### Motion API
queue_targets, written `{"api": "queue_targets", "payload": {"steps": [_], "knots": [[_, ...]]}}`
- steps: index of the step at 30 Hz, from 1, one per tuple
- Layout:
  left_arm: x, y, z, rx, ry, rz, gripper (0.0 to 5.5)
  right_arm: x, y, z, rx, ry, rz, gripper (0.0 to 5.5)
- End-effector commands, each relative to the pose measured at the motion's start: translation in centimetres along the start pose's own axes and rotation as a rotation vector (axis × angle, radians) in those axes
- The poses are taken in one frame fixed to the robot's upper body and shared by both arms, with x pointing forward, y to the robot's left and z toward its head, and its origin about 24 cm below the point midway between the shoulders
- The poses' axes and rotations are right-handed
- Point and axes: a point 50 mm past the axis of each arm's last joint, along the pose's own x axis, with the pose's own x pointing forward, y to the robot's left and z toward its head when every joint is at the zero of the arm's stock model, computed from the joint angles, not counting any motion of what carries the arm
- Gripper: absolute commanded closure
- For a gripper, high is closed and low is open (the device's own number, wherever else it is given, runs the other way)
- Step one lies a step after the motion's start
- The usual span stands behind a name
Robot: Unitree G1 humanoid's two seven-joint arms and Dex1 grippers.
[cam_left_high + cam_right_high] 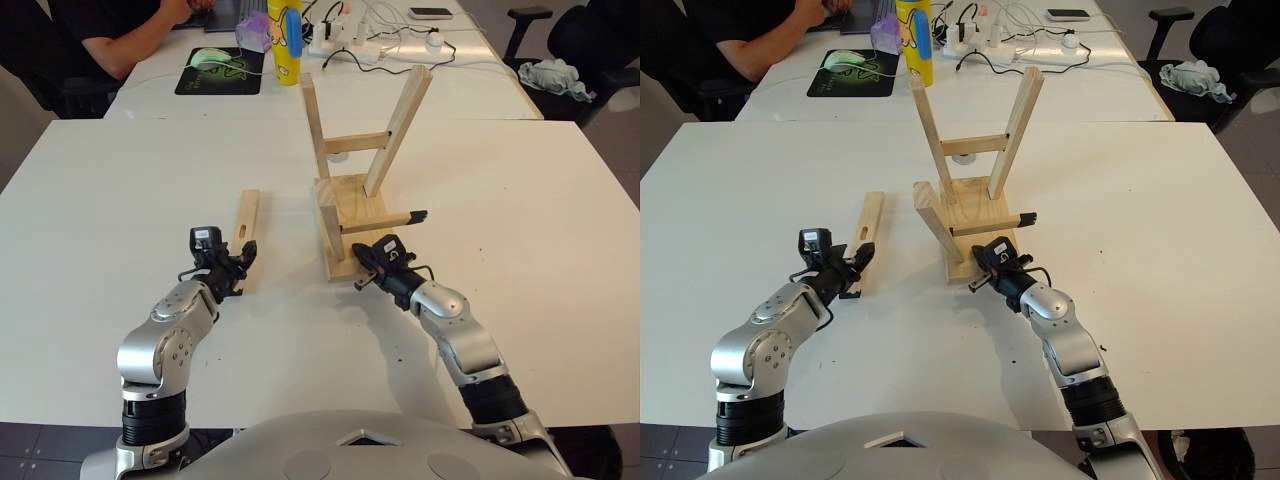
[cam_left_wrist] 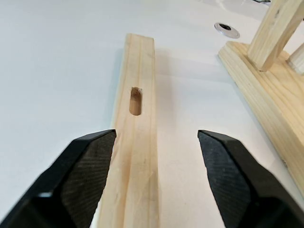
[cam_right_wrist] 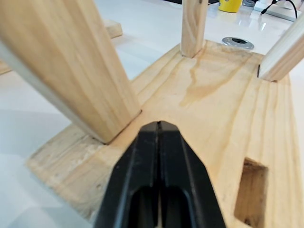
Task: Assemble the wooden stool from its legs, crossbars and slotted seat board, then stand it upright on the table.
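Office: white desks (image 1: 120, 190), mouse (image 1: 208, 57) on pad (image 1: 238, 80), power strip (image 1: 325, 42), cables (image 1: 395, 47), swivel chair (image 1: 527, 22).

The slotted seat board (image 1: 975, 203) lies flat on the white tabletop (image 1: 1160, 220), with three legs (image 1: 1014, 130) rising from it and a crossbar (image 1: 971, 145) joining the far pair. To its left lies a loose leg (image 1: 866, 232). The left hand (image 1: 845, 268) sits at that leg's near end, the right hand (image 1: 990, 262) at the board's near edge.

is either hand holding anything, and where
Nothing held: left hand open around the end of the loose leg, right hand shut empty over the seat board.
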Motion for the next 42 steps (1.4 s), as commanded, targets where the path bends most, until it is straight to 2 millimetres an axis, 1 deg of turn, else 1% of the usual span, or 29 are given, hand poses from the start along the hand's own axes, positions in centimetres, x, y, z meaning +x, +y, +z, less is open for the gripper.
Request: {"api": "queue_targets", "payload": {"steps": [1, 4, 6, 12, 15, 21, 24, 25, 27, 29, 31, 34, 35, 36, 37, 39, 42], "knots": [[0.4, 0.1, -0.7, 0.074, 0.05, 0.026, 2.32, -0.5, 1.3, -3.3, 0.071, 0.154, 0.052, 5.5], [0.7, 0.4, -1.5, 0.081, 0.085, 0.053, 2.32, -0.4, 1.2, -3.1, 0.073, 0.145, 0.06, 5.5], [0.7, 0.9, -1.7, 0.08, 0.089, 0.077, 2.32, -0.3, 1.3, -2.9, 0.072, 0.136, 0.071, 5.5], [0.7, 0.9, -1.1, 0.098, 0.054, 0.086, 2.32, -0.3, 1.4, -3.0, 0.077, 0.138, 0.075, 5.5], [0.8, 1.1, -1.5, 0.109, 0.07, 0.088, 2.32, -0.3, 1.5, -3.0, 0.082, 0.139, 0.073, 5.5], [0.9, 1.4, -3.2, 0.105, 0.145, 0.083, 2.32, -0.1, 1.5, -2.8, 0.077, 0.132, 0.081, 5.5], [0.8, 1.7, -4.5, 0.099, 0.196, 0.067, 2.32, 0.0, 1.7, -2.6, 0.075, 0.124, 0.087, 5.5], [0.8, 1.9, -4.8, 0.096, 0.206, 0.067, 2.5, 0.1, 1.9, -2.5, 0.072, 0.121, 0.095, 5.5], [0.9, 2.3, -5.2, 0.094, 0.215, 0.063, 2.64, 0.1, 2.2, -2.2, 0.069, 0.093, 0.113, 5.5], [1.0, 2.9, -4.7, 0.083, 0.18, 0.077, 2.99, -0.1, 2.4, -1.3, 0.067, 0.036, 0.128, 5.5], [1.2, 3.4, -3.7, 0.083, 0.126, 0.092, 3.32, -0.5, 1.9, -0.2, 0.062, -0.019, 0.114, 5.5], [1.3, 4.2, -2.7, 0.083, 0.072, 0.119, 3.44, -0.6, 1.7, 1.1, 0.066, -0.064, 0.118, 5.5], [1.3, 4.4, -2.3, 0.074, 0.049, 0.128, 3.44, -0.7, 1.8, 1.3, 0.065, -0.067, 0.129, 5.3], [1.3, 4.6, -1.6, 0.064, 0.002, 0.129, 3.44, -1.1, 1.9, 1.4, 0.084, -0.076, 0.151, 5.22], [1.4, 4.8, -0.9, 0.061, -0.045, 0.126, 3.44, -1.7, 2.1, 1.6, 0.106, -0.082, 0.183, 5.07], [1.2, 5.3, 0.6, 0.074, -0.124, 0.131, 3.44, -3.5, 2.6, 2.0, 0.188, -0.073, 0.302, 4.76], [0.9, 6.6, 2.5, 0.239, -0.171, 0.169, 3.44, -7.0, 2.5, 3.5, 0.311, -0.035, 0.54, 4.3]]}}
